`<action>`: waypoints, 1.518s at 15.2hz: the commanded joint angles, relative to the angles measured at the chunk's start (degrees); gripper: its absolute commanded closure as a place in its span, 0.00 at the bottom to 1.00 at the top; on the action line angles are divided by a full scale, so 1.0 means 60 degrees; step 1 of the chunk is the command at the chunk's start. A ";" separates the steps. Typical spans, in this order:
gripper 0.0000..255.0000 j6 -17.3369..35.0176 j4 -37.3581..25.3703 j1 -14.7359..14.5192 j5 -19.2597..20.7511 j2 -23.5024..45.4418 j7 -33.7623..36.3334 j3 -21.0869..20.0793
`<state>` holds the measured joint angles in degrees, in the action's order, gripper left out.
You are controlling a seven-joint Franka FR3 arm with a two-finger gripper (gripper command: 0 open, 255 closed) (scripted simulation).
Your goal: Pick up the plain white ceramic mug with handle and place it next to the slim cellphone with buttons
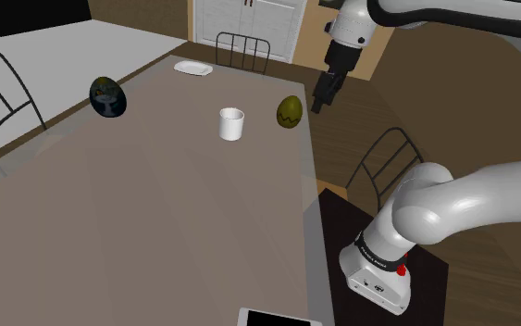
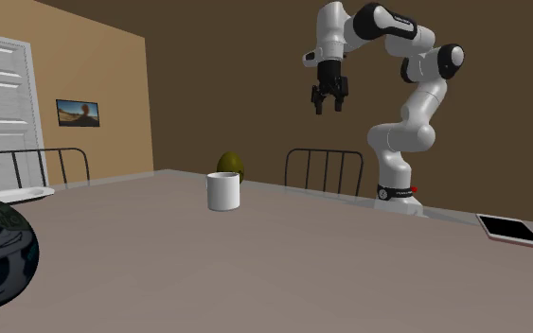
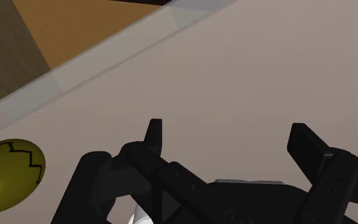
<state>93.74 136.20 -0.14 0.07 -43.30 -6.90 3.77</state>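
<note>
I read the gripper (image 2: 329, 106) high above the table (image 1: 156, 213), jaws wide apart, empty. The mug (image 1: 232, 124) stands upright toward the far end, nearer the stand-side edge, beside a yellow-green egg (image 1: 289, 111). Expect it to be rigid, light, slick and breakable; pinch one wall at the rim.

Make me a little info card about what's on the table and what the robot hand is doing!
Mug: white, upright, mid-table, untouched
Phone: flat, dark screen, at the table edge, far from the mug
Yellow-green egg: near the mug, not touching
Dark egg: farther off, toward the opposite side
Dish: white, at the shoulder view's far end
Gripper: open, high in the air, holding nothing
</note>
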 commanded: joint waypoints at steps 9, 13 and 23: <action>0.00 0.1903 -0.0868 -0.0117 -0.0048 0.2849 0.0139 -0.0065; 0.00 0.2607 -0.1611 -0.0160 -0.0071 0.4336 0.0198 -0.0086; 0.00 0.3544 -0.4345 -0.0208 -0.0120 0.8113 0.0332 -0.0124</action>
<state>114.31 112.24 -1.29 -0.60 2.52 -5.13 3.13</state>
